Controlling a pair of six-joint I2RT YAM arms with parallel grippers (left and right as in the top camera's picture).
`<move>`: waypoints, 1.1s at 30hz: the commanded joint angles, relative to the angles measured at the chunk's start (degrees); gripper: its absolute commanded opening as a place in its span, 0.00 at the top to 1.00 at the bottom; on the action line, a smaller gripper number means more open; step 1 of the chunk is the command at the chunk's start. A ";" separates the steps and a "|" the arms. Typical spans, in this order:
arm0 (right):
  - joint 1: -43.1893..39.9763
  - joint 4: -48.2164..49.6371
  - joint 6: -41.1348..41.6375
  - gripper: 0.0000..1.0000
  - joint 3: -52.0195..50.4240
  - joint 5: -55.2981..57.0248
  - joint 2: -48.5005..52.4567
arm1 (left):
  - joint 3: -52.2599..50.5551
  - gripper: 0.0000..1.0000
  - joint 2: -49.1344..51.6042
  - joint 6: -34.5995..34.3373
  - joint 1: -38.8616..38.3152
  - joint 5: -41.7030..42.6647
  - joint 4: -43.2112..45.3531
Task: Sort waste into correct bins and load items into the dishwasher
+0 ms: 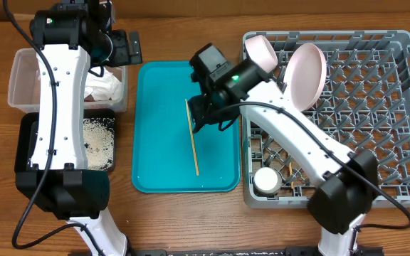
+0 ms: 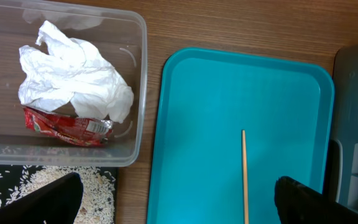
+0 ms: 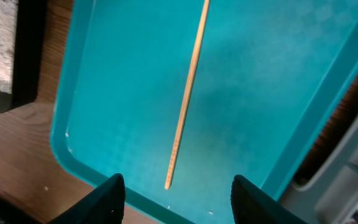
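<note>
One wooden chopstick (image 1: 192, 139) lies lengthwise on the teal tray (image 1: 219, 167). It also shows in the right wrist view (image 3: 185, 106) and the left wrist view (image 2: 244, 174). My right gripper (image 1: 199, 117) (image 3: 176, 199) is open and empty, hovering over the chopstick's far end. My left gripper (image 1: 134, 47) (image 2: 179, 205) is open and empty, above the gap between the tub and the teal tray. The clear tub (image 2: 138, 74) holds the crumpled napkin (image 2: 73, 74) and the red wrapper (image 2: 67, 127). The black tray (image 1: 25, 142) holds rice (image 1: 98, 142). The grey rack (image 1: 404, 107) holds a bowl (image 1: 262, 50), a round pale dish (image 1: 305, 75) and a cup (image 1: 267, 179).
A second thin stick (image 1: 288, 171) stands in the rack's front-left compartment beside the cup. The rack's left wall lies close to the teal tray's right rim. Wooden table (image 1: 184, 220) shows in front of the tray.
</note>
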 commanded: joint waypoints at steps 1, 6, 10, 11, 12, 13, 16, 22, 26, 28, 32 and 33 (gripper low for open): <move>0.50 0.74 -0.07 0.44 0.59 -0.28 2.62 | 0.76 0.00 -0.13 -0.17 -0.11 0.61 0.15; 1.20 2.62 -0.48 0.45 0.59 -0.28 7.17 | 0.76 0.00 -0.13 -0.17 -0.11 0.61 0.15; 2.01 5.22 0.13 0.54 0.59 -0.15 10.23 | 0.76 0.00 -0.13 -0.17 -0.13 0.61 0.15; 2.40 6.34 1.88 0.56 0.59 0.74 11.19 | 0.76 0.00 -0.13 -0.17 -0.11 0.61 0.15; 2.78 7.15 3.28 0.57 0.59 1.75 11.96 | 0.76 0.00 -0.13 -0.17 -0.11 0.61 0.15; 3.15 7.93 4.76 0.57 0.59 3.13 12.70 | 0.76 0.00 -0.13 -0.17 -0.11 0.61 0.15; 4.31 9.46 9.11 0.57 0.59 8.44 14.86 | 0.76 0.00 -0.13 -0.17 -0.11 0.61 0.15; 5.90 10.38 12.13 0.57 0.59 13.66 19.06 | 0.76 0.00 -0.13 -0.17 -0.13 0.61 0.15; 6.54 10.60 12.17 0.61 0.59 13.16 20.90 | 0.76 0.00 -0.13 -0.17 -0.11 0.61 0.17; 6.71 10.56 12.98 0.67 0.59 12.61 21.42 | 0.76 0.00 -0.13 -0.17 -0.11 0.61 0.17; 6.91 10.29 15.30 0.87 0.59 12.59 22.86 | 0.76 0.00 -0.13 -0.17 -0.11 0.61 0.15; 6.91 10.14 15.30 0.92 0.59 12.59 22.97 | 0.76 0.00 -0.13 -0.17 -0.11 0.61 0.15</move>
